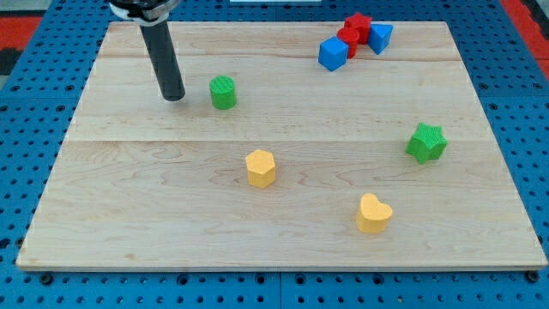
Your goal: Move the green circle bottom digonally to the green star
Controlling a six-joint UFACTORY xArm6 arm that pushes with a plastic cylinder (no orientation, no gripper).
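The green circle (223, 92) stands on the wooden board (137, 206) at the upper left of middle. My tip (173, 96) is just to its left, a small gap apart. The green star (426, 142) sits far off at the view's right, lower than the circle.
A yellow hexagon (261, 167) lies below and right of the circle. A yellow heart (373, 213) lies at the lower right. At the top right are a blue cube (333, 54), a red block (348, 38), a red star (358, 24) and a blue block (379, 37) bunched together.
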